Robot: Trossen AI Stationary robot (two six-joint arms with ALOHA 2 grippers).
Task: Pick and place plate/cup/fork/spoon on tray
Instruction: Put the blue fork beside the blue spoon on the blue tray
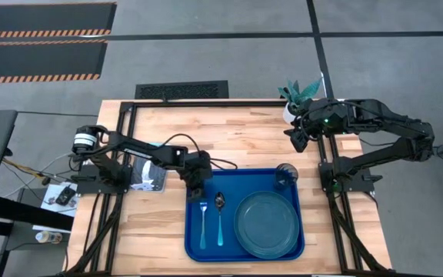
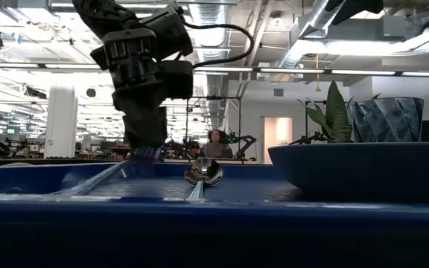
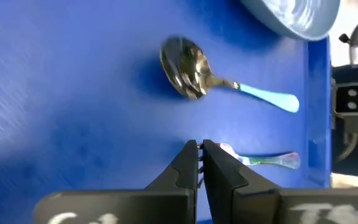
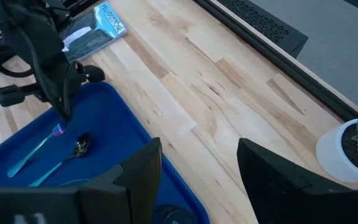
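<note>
While my left end effector (image 1: pixel 199 190) hangs over the blue tray (image 1: pixel 194 246) with its fingers pressed together at the fork's (image 1: pixel 203 225) tined end, gripping nothing I can see, the fork lies flat beside the spoon (image 1: pixel 220 218). On the tray too, I see the plate (image 1: pixel 266 224) and the cup (image 1: pixel 285 176). My right end effector (image 1: pixel 298 138) waits spread apart above the worktop (image 1: pixel 229 131), near a potted plant (image 1: pixel 297 95).
</note>
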